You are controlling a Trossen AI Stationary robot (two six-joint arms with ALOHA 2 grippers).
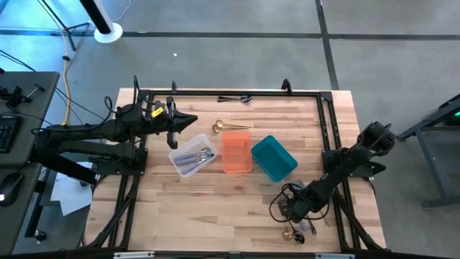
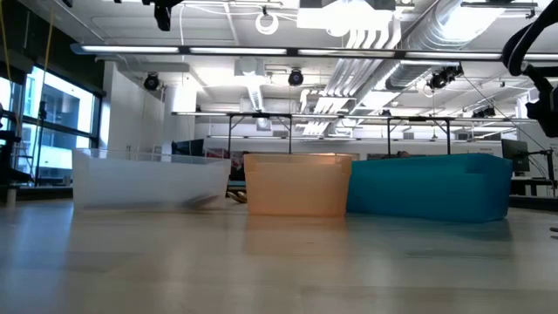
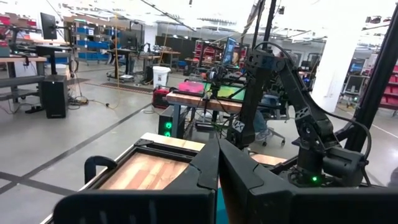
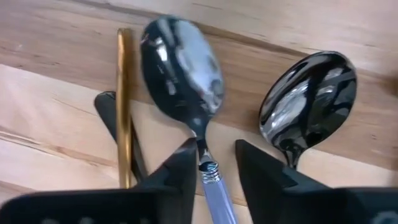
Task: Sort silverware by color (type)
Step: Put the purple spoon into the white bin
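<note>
Right wrist view: right gripper [image 4: 214, 163] narrowly open astride spoon [image 4: 181, 74] at its thin neck; light, stiff, slippery, lying flat on table [image 4: 323, 25], best pinched there.

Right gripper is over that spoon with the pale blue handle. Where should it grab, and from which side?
Grip the spoon at its narrow neck, just above the pale blue handle, coming straight down from above. It lies flat on the table, and the right gripper already straddles that neck. The bowl is too wide and rounded; the gold handle and the black spoon crowd either side.
</note>
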